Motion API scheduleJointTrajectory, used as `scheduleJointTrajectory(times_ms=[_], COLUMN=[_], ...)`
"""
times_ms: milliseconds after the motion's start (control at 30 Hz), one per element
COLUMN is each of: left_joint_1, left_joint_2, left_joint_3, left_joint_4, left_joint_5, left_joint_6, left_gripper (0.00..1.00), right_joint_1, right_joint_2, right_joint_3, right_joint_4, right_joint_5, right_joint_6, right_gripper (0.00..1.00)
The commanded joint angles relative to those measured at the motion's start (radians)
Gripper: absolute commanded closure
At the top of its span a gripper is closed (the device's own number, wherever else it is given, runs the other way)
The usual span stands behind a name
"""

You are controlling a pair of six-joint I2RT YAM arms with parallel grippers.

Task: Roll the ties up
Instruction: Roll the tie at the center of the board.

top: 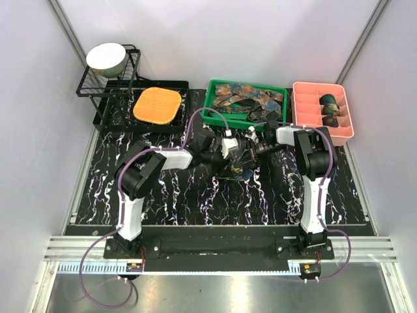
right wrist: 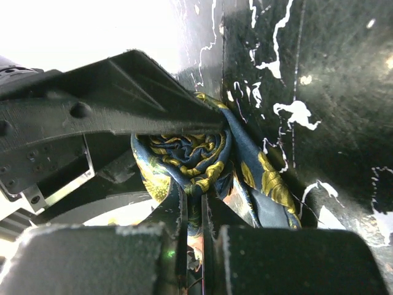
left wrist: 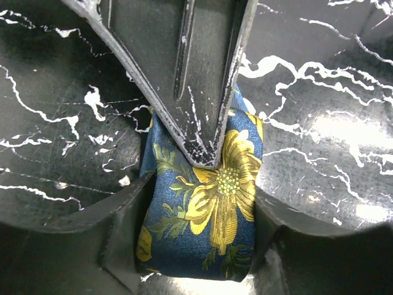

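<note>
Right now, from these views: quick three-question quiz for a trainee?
1. True or false: the left gripper and right gripper both grip the same blue tie.
2. The rolled ties sit in: A) wire rack, B) pink tray, C) bowl.
3. In the top view, the orange pad lies on which side of the green bin?
Key: 1 true; 2 B; 3 its left.

Overhead cam, 2 wrist close-ups sharing tie point(left wrist: 209, 203)
</note>
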Motion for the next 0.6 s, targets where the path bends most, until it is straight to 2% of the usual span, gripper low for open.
scheduleJointTrajectory(times_ms=[0, 33, 67, 100, 133, 167, 233, 267, 333, 367, 433, 533, 567], left_joint_1=[-0.007, -0.007, -0.010, -0.012, -0.013, -0.018, -0.033, -0.039, -0.058, -0.064, -0.070, -0.078, -0.084], left_joint_2=[0.038, 0.034, 0.027, 0.018, 0.005, 0.000, -0.009, -0.011, 0.001, 0.016, 0.033, 0.053, 0.056], left_joint_3=[-0.022, -0.019, -0.020, -0.023, -0.028, -0.029, -0.031, -0.033, -0.019, -0.017, -0.002, 0.003, 0.003], left_joint_4=[0.026, -0.004, -0.029, -0.076, -0.100, -0.132, -0.212, -0.229, -0.293, -0.302, -0.339, -0.359, -0.359], left_joint_5=[0.041, 0.030, 0.017, -0.012, -0.042, -0.092, -0.144, -0.178, -0.241, -0.273, -0.281, -0.304, -0.312], left_joint_6=[-0.037, 0.001, 0.015, 0.033, 0.067, 0.088, 0.142, 0.154, 0.179, 0.180, 0.193, 0.214, 0.217], left_gripper=[0.52, 0.59, 0.72, 0.76, 0.81, 0.90, 0.95, 0.99, 1.00, 1.00, 1.00, 1.00, 1.00], right_joint_1=[0.027, 0.026, 0.024, 0.026, 0.024, 0.009, -0.014, -0.026, -0.071, -0.086, -0.137, -0.166, -0.166], right_joint_2=[0.059, 0.057, 0.056, 0.051, 0.042, 0.033, -0.021, -0.042, -0.108, -0.131, -0.191, -0.242, -0.242], right_joint_3=[-0.015, -0.013, -0.006, 0.003, 0.013, 0.029, 0.039, 0.046, 0.050, 0.042, 0.019, -0.033, -0.056], right_joint_4=[0.015, 0.012, 0.006, -0.020, -0.036, -0.048, -0.092, -0.115, -0.189, -0.209, -0.246, -0.251, -0.245], right_joint_5=[0.189, 0.188, 0.186, 0.185, 0.176, 0.168, 0.148, 0.150, 0.151, 0.153, 0.180, 0.269, 0.286], right_joint_6=[-0.059, -0.060, -0.063, -0.065, -0.066, -0.063, -0.048, -0.048, -0.055, -0.059, -0.063, -0.063, -0.062], right_gripper=[1.00, 1.00, 0.99, 0.93, 0.79, 0.72, 0.64, 0.55, 0.45, 0.33, 0.18, 0.02, 0.00])
